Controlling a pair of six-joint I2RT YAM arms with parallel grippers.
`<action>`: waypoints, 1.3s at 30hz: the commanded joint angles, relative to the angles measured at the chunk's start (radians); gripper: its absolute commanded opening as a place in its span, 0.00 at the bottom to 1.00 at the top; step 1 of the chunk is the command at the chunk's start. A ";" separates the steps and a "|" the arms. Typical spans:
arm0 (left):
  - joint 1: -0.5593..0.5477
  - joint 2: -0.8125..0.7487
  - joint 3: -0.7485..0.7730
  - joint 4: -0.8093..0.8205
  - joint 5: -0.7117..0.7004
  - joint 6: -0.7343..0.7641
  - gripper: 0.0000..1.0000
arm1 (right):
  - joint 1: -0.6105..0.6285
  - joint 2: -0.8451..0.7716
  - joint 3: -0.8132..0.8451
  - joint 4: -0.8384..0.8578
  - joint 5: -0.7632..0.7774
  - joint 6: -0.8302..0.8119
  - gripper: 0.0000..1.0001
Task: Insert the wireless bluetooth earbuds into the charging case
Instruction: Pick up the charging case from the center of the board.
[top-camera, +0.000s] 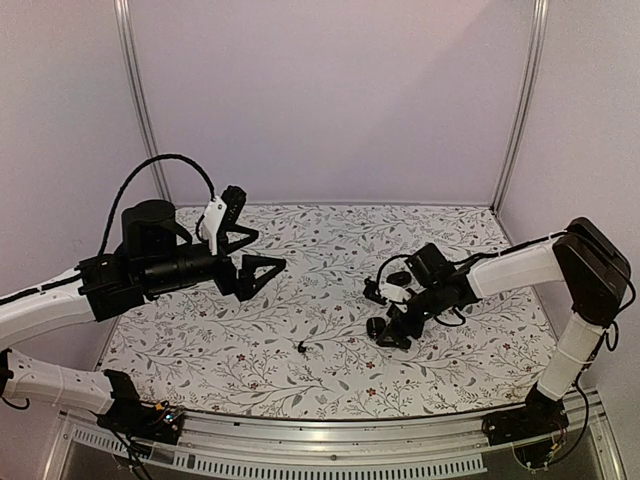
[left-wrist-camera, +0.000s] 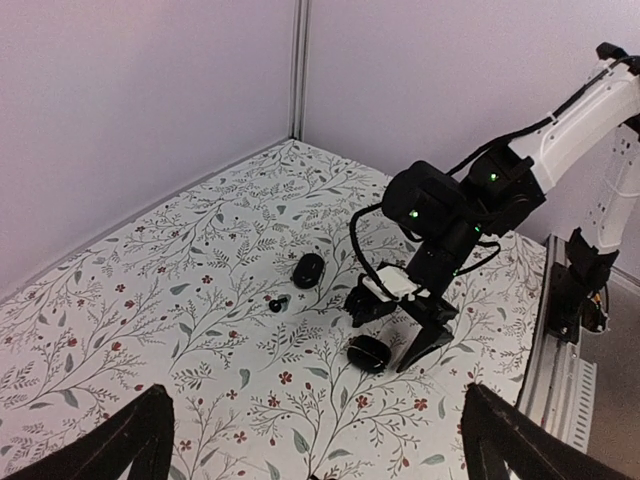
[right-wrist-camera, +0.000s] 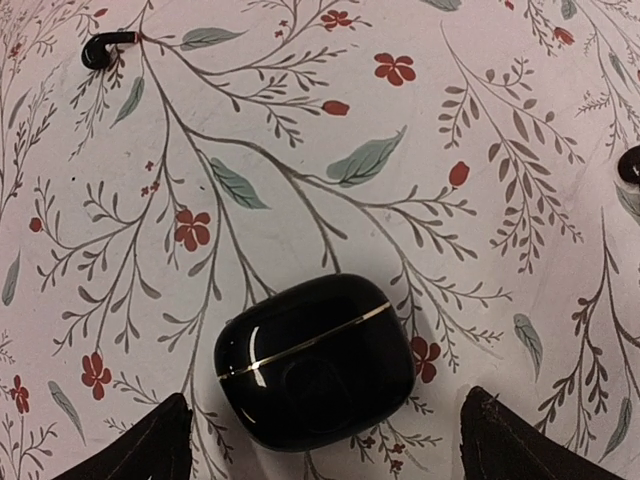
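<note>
A glossy black charging case (right-wrist-camera: 315, 360), lid shut with a thin gold seam, lies on the floral tablecloth (top-camera: 330, 250). My right gripper (right-wrist-camera: 325, 440) is open just above it, a fingertip on each side with a gap to the case (top-camera: 380, 330). One tiny black earbud (right-wrist-camera: 100, 50) lies beyond the case; in the top view this earbud (top-camera: 303, 347) sits left of the right gripper (top-camera: 388, 315). Another earbud (left-wrist-camera: 277, 303) lies next to a second black case (left-wrist-camera: 308, 270). My left gripper (top-camera: 255, 240) hovers open and empty at the left, high over the cloth.
Lilac walls with metal posts (top-camera: 140, 110) close the back and sides. An aluminium rail (top-camera: 330, 450) runs along the near edge. A small dark thing (right-wrist-camera: 630, 165) is cut off by the right edge of the right wrist view.
</note>
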 joint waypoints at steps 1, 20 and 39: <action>0.014 -0.005 -0.005 0.025 0.005 -0.003 1.00 | 0.027 0.030 0.023 -0.006 0.053 -0.064 0.89; 0.013 0.021 0.012 0.022 -0.025 0.003 1.00 | 0.028 0.129 0.123 -0.013 0.091 -0.174 0.70; 0.013 0.029 0.012 0.068 -0.069 -0.001 1.00 | 0.033 0.113 0.114 -0.035 0.111 -0.098 0.58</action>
